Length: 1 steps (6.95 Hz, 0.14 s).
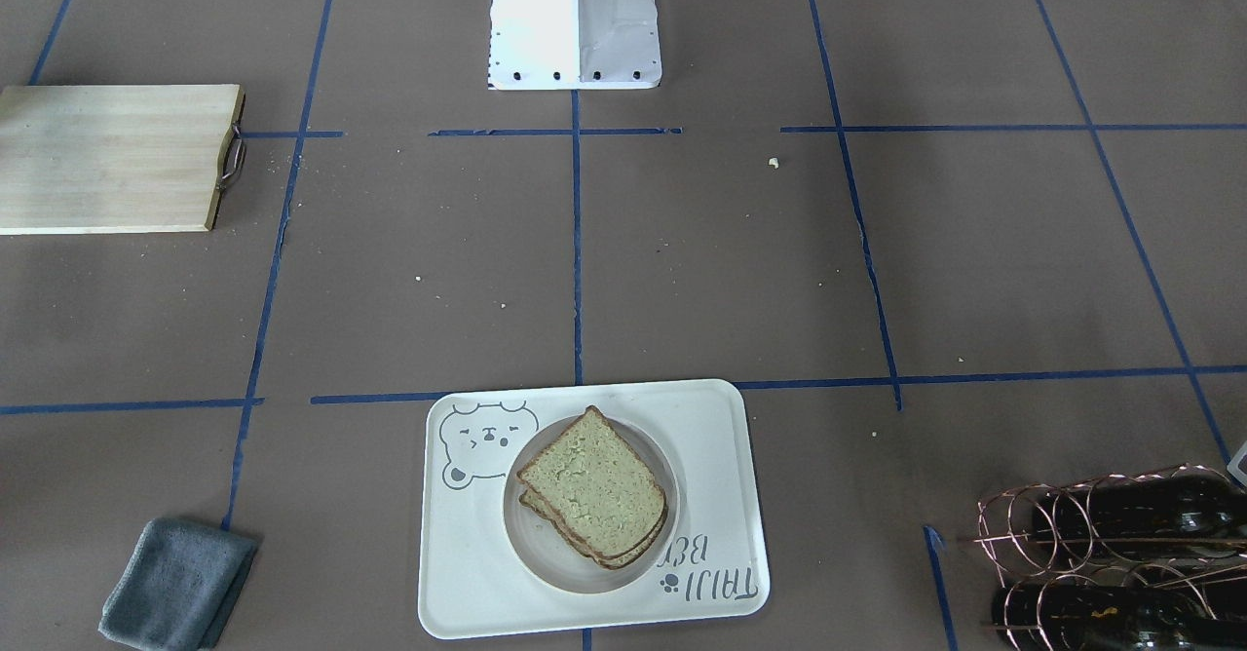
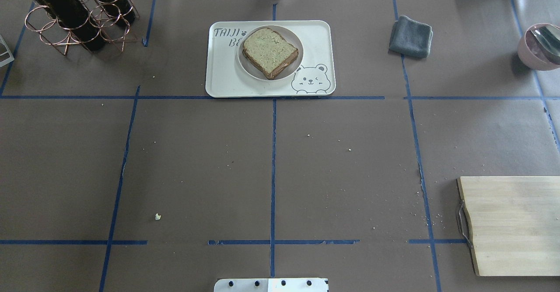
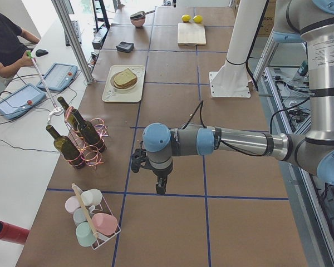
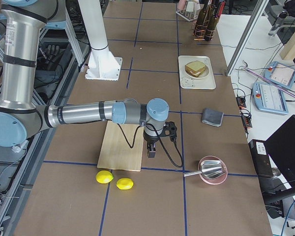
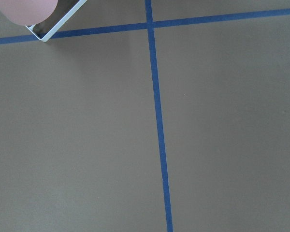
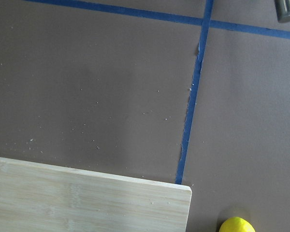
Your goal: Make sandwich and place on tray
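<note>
The sandwich (image 2: pixel 270 51) sits stacked on a round plate (image 2: pixel 248 69) on the tray (image 2: pixel 223 80), midway along the table's (image 2: pixel 197 161) far edge; the left gripper (image 3: pixel 161 188) and right gripper (image 4: pixel 151 152) hang above the table, well apart from it; whether their fingers are spread or closed I cannot tell

left arm (image 3: pixel 239 142): silver-grey tubes, light-blue joint caps, black cable (image 3: pixel 196 114) at wrist | right arm (image 4: pixel 83 114): same finish, same cable | left gripper (image 3: pixel 161 188), right gripper (image 4: pixel 151 150): black | base plate (image 1: pixel 575 47): white, dark screws (image 1: pixel 557 75) along edge
</note>
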Motion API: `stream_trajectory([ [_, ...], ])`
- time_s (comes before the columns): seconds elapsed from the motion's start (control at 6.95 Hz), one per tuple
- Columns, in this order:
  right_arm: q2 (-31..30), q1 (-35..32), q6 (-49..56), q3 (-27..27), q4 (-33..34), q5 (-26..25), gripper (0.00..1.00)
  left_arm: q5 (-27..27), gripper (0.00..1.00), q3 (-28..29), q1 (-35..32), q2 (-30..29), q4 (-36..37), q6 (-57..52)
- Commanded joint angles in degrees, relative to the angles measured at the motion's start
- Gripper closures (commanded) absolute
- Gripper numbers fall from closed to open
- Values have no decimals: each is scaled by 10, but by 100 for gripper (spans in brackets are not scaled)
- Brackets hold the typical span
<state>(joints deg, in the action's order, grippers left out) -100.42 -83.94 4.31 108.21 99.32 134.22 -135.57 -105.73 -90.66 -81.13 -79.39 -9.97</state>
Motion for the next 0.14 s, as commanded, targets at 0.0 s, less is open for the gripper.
stream_trajectory([
  [0.0,0,-1,1,-3,-1,1,0,0,0,0,0,-17,4,0],
])
